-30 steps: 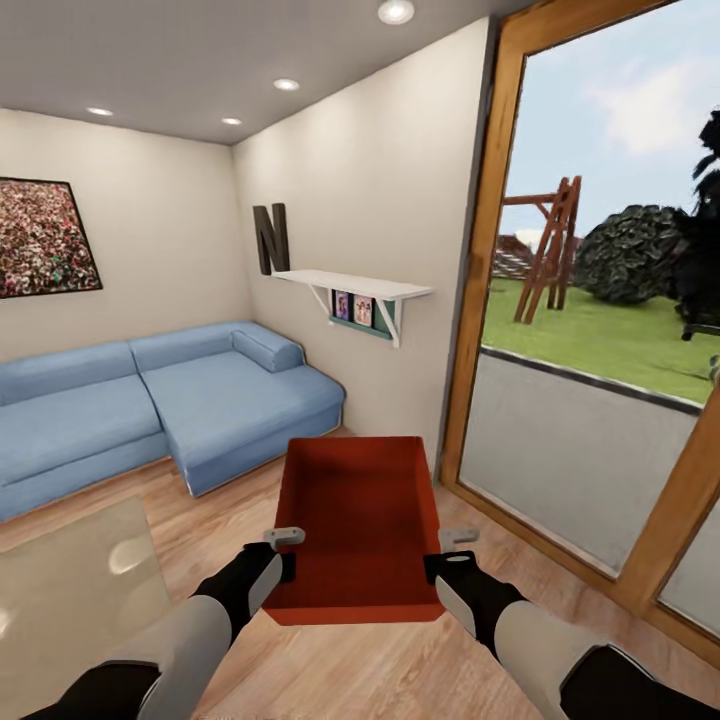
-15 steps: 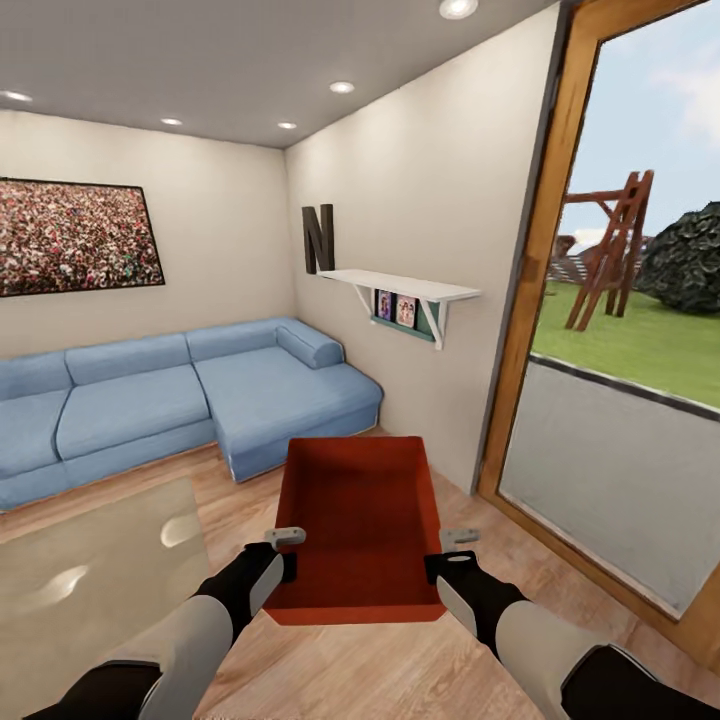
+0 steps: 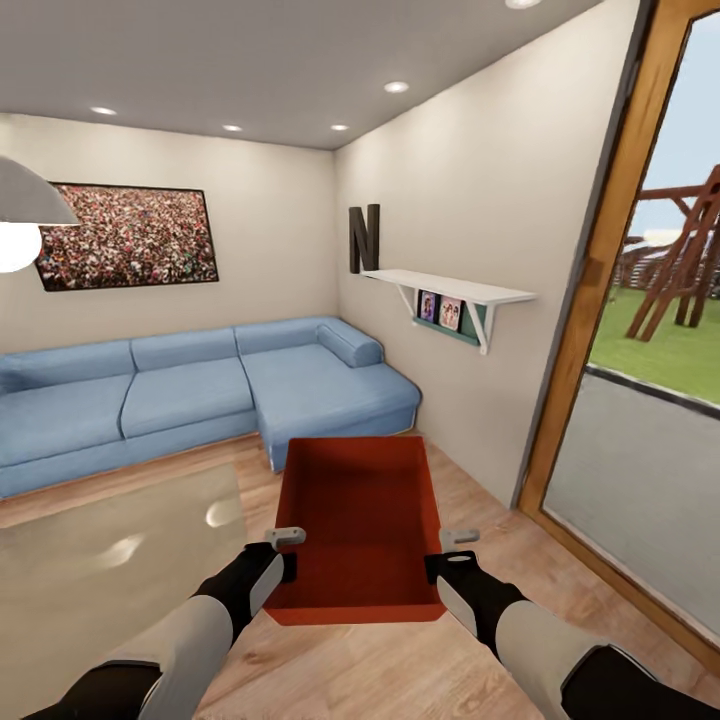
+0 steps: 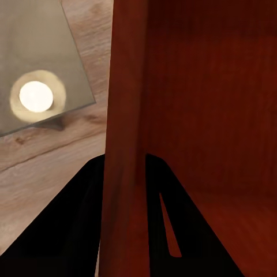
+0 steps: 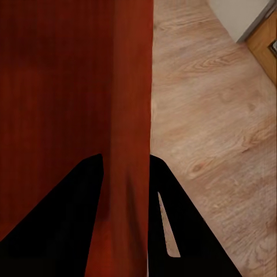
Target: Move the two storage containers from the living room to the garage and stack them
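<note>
A: Where is the orange-red, shallow, thin-walled lidless box (image 3: 360,530)?

B: Held up over the light wood-plank floor (image 3: 500,520), centre near, with the blue sectional sofa (image 3: 200,390) beyond on the left.

A: And the grippers?

B: The left gripper (image 3: 283,552) pinches the left wall; the right gripper (image 3: 443,553) pinches the right wall, each straddling it closely.

Both arms are built alike: a black upper segment near the body, then a smooth pale grey forearm shell, then a glossy black wrist section tapering toward the gripper. The left gripper (image 3: 286,553) and the right gripper (image 3: 450,553) each carry a small light grey block on top, above dark fingers. Seen close from the wrist cameras, the fingers (image 4: 75,231) are flat matte black wedges, each right-hand one cut with a narrow slit
</note>
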You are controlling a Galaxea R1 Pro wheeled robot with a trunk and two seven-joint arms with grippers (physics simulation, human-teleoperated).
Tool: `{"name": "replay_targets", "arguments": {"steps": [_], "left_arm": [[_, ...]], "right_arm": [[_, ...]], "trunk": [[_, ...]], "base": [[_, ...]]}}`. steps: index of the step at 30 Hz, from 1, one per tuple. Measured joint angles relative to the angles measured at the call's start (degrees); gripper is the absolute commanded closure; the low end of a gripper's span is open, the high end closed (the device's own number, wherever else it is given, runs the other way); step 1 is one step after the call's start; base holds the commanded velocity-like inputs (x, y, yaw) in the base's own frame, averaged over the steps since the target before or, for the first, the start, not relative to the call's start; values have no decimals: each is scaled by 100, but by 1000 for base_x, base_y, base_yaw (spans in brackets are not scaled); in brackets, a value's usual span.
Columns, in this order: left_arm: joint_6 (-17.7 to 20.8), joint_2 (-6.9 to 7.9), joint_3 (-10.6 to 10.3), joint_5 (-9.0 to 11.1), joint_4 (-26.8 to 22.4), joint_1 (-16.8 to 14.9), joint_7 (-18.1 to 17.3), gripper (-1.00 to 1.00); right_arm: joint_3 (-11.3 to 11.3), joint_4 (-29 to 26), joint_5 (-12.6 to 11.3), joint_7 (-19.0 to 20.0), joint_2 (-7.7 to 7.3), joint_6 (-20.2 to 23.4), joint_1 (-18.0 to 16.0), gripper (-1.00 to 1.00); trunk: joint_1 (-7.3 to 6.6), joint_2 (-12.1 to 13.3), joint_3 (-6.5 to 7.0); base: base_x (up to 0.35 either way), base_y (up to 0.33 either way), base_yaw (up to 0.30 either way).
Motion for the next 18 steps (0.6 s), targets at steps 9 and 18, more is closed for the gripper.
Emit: {"name": "replay_targets", "arguments": {"steps": [9,18], "left_arm": [[3,0,1,0,0,0,0,100],[5,5,1,1,0,0,-7,100]], "right_arm": [[1,0,0,0,0,5,-1,100],[-12,1,16,-1,6,7,-1,100]], "trunk": [[0,0,0],[0,0,0]], "base": [[0,0,284],[0,0,284]]}}
